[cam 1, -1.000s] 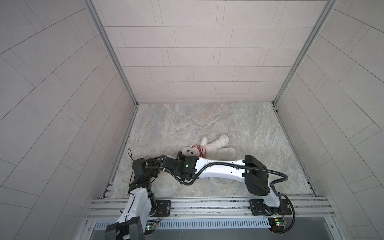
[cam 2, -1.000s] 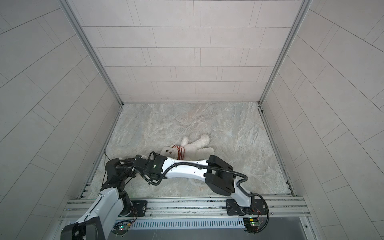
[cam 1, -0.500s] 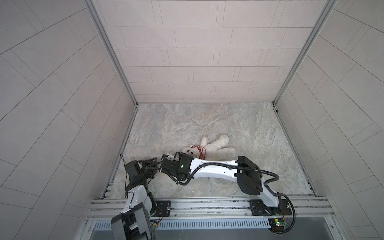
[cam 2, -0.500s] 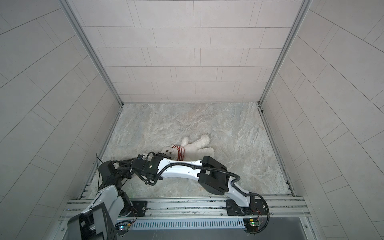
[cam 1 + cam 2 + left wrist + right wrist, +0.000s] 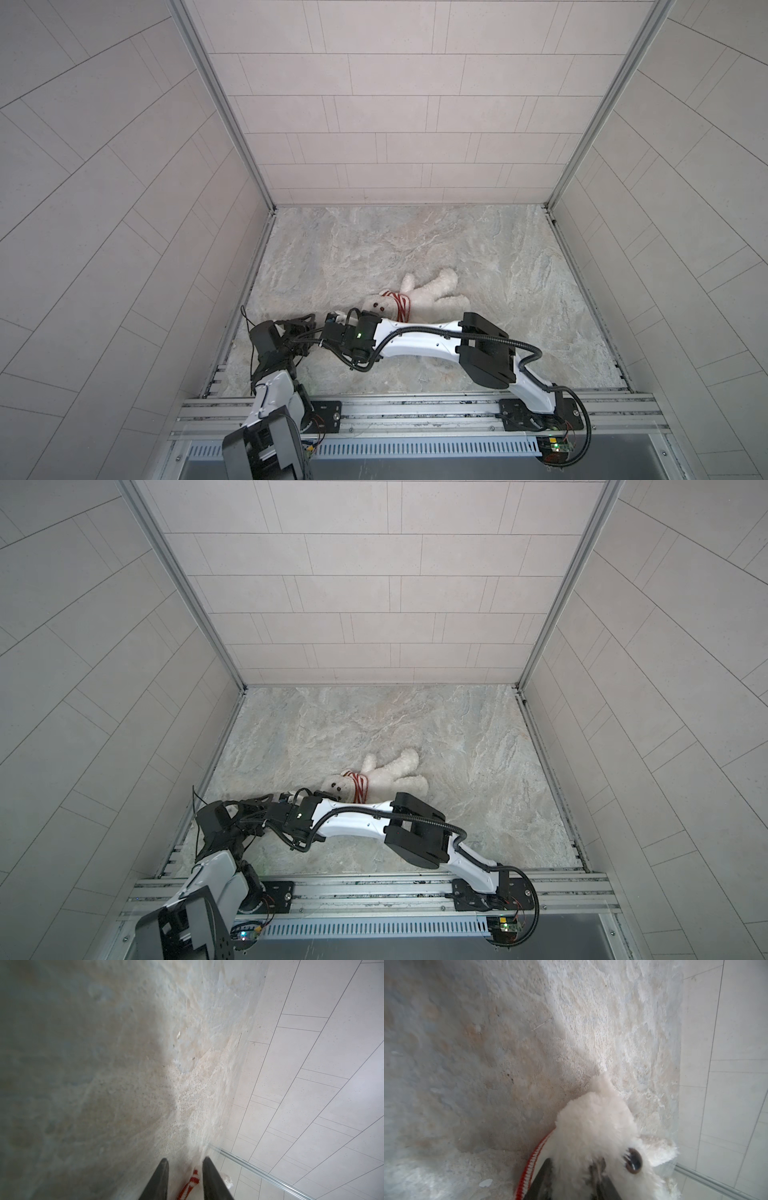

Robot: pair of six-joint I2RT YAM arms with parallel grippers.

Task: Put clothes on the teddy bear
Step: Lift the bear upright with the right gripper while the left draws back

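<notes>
The white teddy bear [image 5: 432, 291] lies on the marble floor, head to the left and legs to the right, in both top views [image 5: 388, 773]. A red-and-white striped sweater [image 5: 400, 305] is bunched round its neck. My right gripper [image 5: 574, 1162] reaches across from the right and is shut on the bear's head, with fur and one dark eye [image 5: 634, 1160] by its fingers. My left gripper [image 5: 185, 1159] sits just left of the head. A strip of the sweater [image 5: 192, 1180] runs between its narrowly parted fingers.
The left wall's floor rail [image 5: 249, 299] runs well to the left of both grippers. My right forearm [image 5: 419, 340] stretches low across the floor in front of the bear. An aluminium mounting rail [image 5: 415, 411] borders the near edge. Bare marble [image 5: 415, 241] lies behind the bear.
My left arm has drawn back toward the near left corner. The right arm followed it leftward and its jaws have closed in on the bear's head. The bear has barely shifted.
</notes>
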